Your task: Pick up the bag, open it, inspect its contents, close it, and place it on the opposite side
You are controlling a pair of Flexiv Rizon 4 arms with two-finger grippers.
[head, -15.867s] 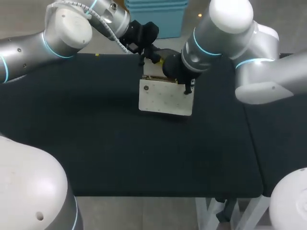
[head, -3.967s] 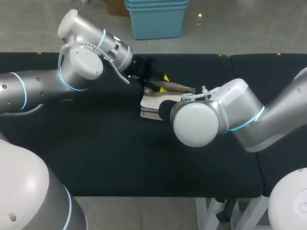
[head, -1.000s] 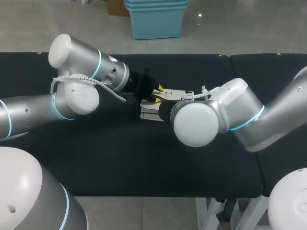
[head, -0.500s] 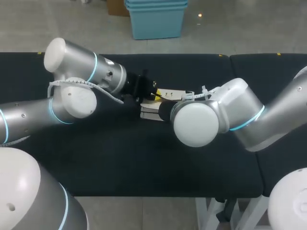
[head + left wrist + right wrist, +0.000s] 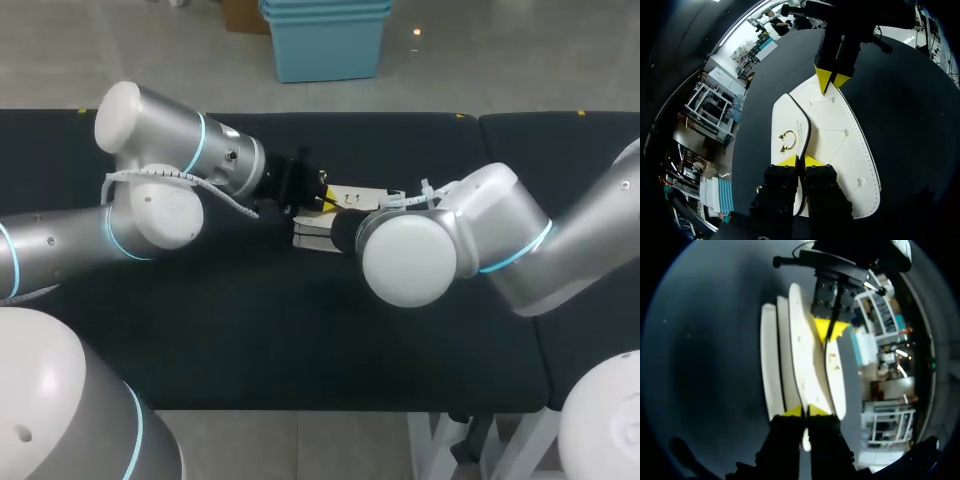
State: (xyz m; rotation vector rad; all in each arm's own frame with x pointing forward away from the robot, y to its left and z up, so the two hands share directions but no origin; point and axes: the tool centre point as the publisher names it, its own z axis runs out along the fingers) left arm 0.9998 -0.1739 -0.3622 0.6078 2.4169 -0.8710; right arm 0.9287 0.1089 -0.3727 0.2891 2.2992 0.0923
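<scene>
Two grippers were found at opposite ends of the white bag, which lay on the black table in its far half, near the middle across; the bag's long axis ran straight from one gripper to the other. The left gripper was seen pinched together on the dark-trimmed edge of the flap, just behind the gold clasp; the right gripper was seen closed on the end of one white panel, with the bag stretching directly ahead of it. Neither arm was judged the nearer, since each held its own end; any lift or closing was judged to depend on both ends being kept in line along that axis.
</scene>
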